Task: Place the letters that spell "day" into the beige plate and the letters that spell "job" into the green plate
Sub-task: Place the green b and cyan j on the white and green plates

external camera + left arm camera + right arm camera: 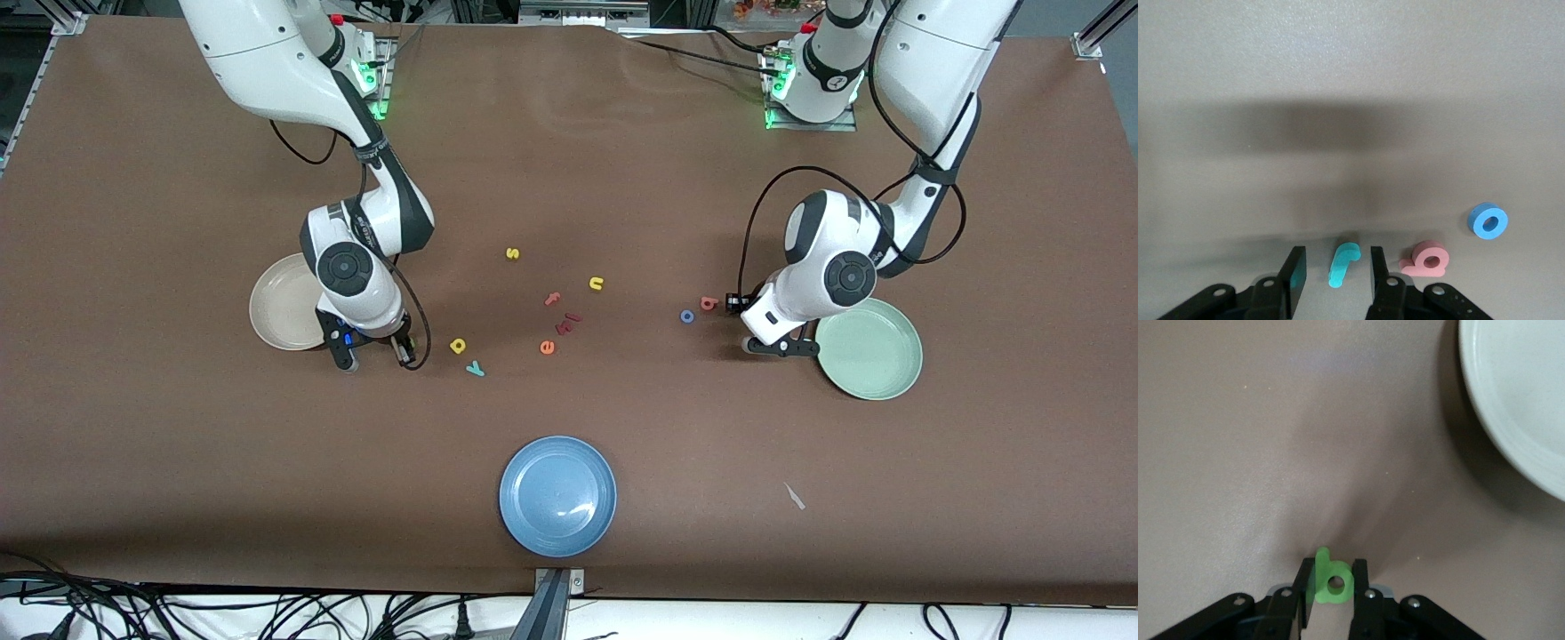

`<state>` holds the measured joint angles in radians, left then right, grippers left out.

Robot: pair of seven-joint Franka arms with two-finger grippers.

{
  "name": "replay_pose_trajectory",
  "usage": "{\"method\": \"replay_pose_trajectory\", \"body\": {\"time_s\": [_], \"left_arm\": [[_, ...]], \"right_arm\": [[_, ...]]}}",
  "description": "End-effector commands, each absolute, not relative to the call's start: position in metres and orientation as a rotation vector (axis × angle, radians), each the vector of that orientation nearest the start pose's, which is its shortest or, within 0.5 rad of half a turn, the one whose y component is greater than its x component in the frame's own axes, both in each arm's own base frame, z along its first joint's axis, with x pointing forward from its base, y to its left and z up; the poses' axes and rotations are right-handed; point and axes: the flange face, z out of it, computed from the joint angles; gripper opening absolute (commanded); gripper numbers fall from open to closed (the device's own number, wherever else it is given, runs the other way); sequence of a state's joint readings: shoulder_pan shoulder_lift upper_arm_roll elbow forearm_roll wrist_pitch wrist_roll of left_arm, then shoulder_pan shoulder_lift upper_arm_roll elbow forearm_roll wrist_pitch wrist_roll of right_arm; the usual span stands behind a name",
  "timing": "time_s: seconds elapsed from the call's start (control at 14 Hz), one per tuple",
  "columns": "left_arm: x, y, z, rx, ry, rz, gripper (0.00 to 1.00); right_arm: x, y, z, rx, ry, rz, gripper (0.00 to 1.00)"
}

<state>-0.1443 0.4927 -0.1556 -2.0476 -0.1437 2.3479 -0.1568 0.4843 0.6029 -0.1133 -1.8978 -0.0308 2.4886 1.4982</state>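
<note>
My right gripper (1332, 565) is shut on the olive-green "d" (1331, 579), low over the table beside the beige plate (277, 313) (1511, 400). The yellow "a" (458, 345) and teal "y" (476, 368) lie close by, toward the middle of the table. My left gripper (1337, 252) is down at the table near the green plate (869, 348). It is open, with the teal "j" (1343, 263) lying between its fingers and touching neither. The red-pink "b" (1429, 259) (709, 303) and blue "o" (1488, 221) (686, 316) lie beside it.
A blue plate (557, 496) sits near the front camera. Other letters are scattered mid-table: a yellow "s" (512, 253), a yellow "u" (596, 284), a pink "f" (552, 299), an orange "e" (548, 347) and two more red pieces (569, 322).
</note>
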Motion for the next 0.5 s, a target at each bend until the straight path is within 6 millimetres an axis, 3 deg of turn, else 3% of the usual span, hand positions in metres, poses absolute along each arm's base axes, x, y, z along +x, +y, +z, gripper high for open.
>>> {"method": "replay_pose_trajectory", "body": {"time_s": [0.0, 0.21, 0.36, 0.43], "left_arm": [[0.548, -0.176, 0.18, -3.245, 0.013, 0.38, 0.42], [0.546, -0.174, 0.174, -3.241, 0.01, 0.399, 0.41], [0.543, -0.174, 0.167, -3.236, 0.008, 0.418, 0.39], [0.542, -0.175, 0.164, -3.234, 0.01, 0.427, 0.33]], "right_arm": [[0.589, 0.234, 0.197, -2.733, 1.624, -0.098, 0.19], [0.589, 0.228, 0.224, -2.832, 1.56, -0.028, 0.2], [0.591, 0.205, 0.252, -2.91, 1.487, 0.011, 0.2], [0.59, 0.195, 0.265, -2.956, 1.44, 0.044, 0.2]]}}
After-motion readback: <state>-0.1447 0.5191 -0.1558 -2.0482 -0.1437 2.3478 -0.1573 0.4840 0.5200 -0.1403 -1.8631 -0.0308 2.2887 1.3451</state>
